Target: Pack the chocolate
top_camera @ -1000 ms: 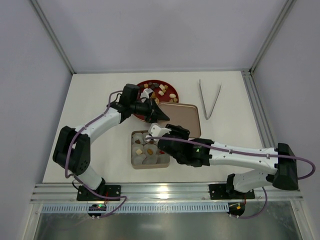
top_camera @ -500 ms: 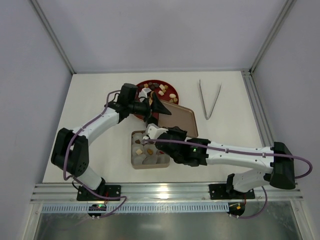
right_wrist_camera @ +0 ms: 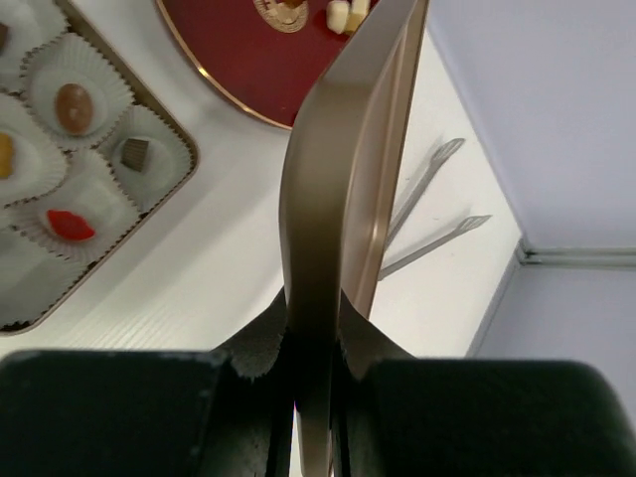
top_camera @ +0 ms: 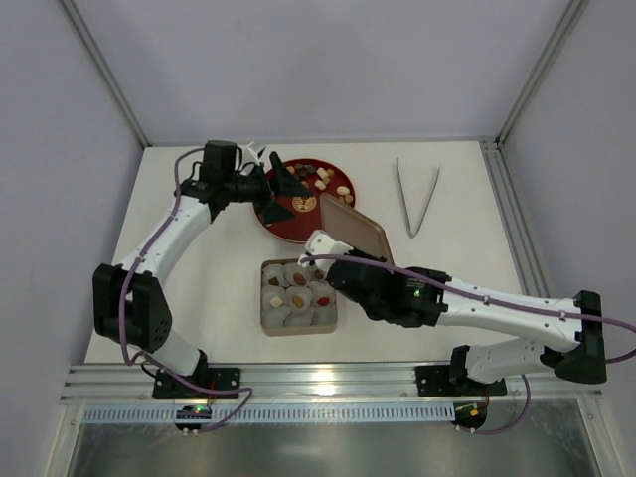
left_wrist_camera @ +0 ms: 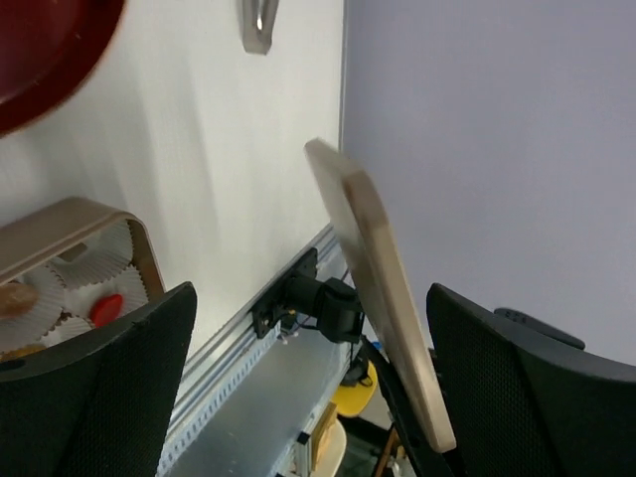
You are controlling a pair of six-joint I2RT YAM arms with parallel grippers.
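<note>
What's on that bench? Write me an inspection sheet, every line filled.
Surface: white table, no spills seen.
Job's things: chocolates on red plate; more in paper cups in gold tin.
Clutter: metal tongs, right of the plate.
Claws: left claw open over plate; right claw shut on tilted tin lid.
Cables: purple cables along both arms.
Surroundings: lavender walls, aluminium frame.

White table [top_camera: 467, 248], pale lavender walls [top_camera: 298, 60] on 3 sides; aluminium rail [top_camera: 328, 383] runs along near edge; light even, diffuse.
</note>
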